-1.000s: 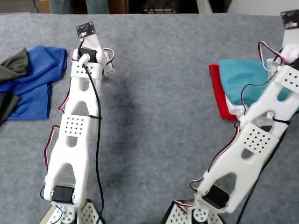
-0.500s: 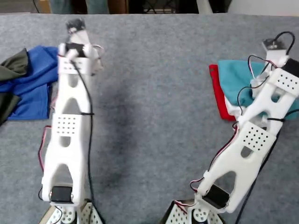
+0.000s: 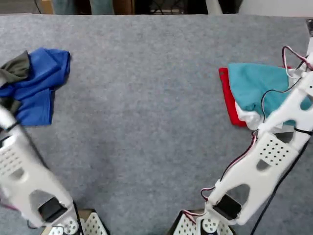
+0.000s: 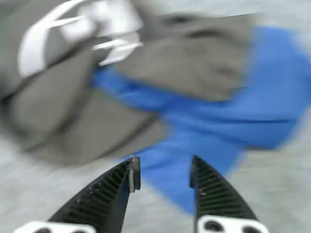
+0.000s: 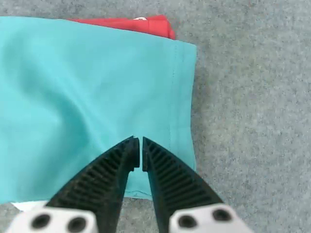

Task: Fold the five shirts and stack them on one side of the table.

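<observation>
A grey felt worktop point(image 3: 156, 98) runs wall to wall under both arms. On its right side sits a stack: a teal shirt point(image 3: 252, 85) on top, a red shirt point(image 3: 226, 98) showing along its edge, and a white layer point(image 3: 246, 119) peeking out below, probably a third shirt. On the far left lie a crumpled blue shirt point(image 3: 36, 85) and a dark olive shirt point(image 3: 14, 68), overlapping and unfolded.

The left arm point(image 3: 19, 171) has changed most. A second ago it reached straight up the worktop beside the blue shirt; half a second ago it was leaning toward it; now it has swung out low at the left edge. Its left hand point(image 4: 163, 174) hangs with jaws about half open and empty above the blue and olive pile. The right arm point(image 3: 266, 156) has only drifted slightly and stays over the stack. The right hand point(image 5: 137, 148) is pinched closed with nothing between its jaws, well above the teal shirt near its hem.

By my reading, the stack is settled and the left arm is lining up for one of the two remaining shirts, so the task looks past halfway
</observation>
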{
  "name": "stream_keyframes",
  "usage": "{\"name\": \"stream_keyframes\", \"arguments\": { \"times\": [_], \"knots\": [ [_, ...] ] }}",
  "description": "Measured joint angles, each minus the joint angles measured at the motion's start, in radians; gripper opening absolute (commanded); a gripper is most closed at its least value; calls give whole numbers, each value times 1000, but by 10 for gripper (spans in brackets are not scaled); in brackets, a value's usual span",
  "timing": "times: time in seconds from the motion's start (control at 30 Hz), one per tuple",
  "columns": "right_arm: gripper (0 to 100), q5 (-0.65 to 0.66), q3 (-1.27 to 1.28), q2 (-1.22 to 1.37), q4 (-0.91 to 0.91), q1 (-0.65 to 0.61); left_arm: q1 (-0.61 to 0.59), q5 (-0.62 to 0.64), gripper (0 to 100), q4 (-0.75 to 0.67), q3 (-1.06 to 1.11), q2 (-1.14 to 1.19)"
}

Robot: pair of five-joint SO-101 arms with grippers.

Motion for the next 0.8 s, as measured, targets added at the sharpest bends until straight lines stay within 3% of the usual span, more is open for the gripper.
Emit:
{"name": "stream_keyframes", "arguments": {
  "times": [0.17, 0.27, 0.37, 0.63, 0.8],
  "knots": [
    [18, 0, 3, -31, 2, -5, -233, -101, 216, -172, 201, -9],
    [18, 0, 6, -46, 2, -25, -272, -141, 170, -310, 307, 20],
    [18, 0, 6, -46, 2, -37, -270, -160, 50, -370, 342, 69],
    [18, -6, 8, -183, 3, -43, -275, -163, 29, -367, 262, 77],
    [18, -38, 8, -301, 3, -86, -270, -164, 29, -147, 66, 77]
  ]
}}
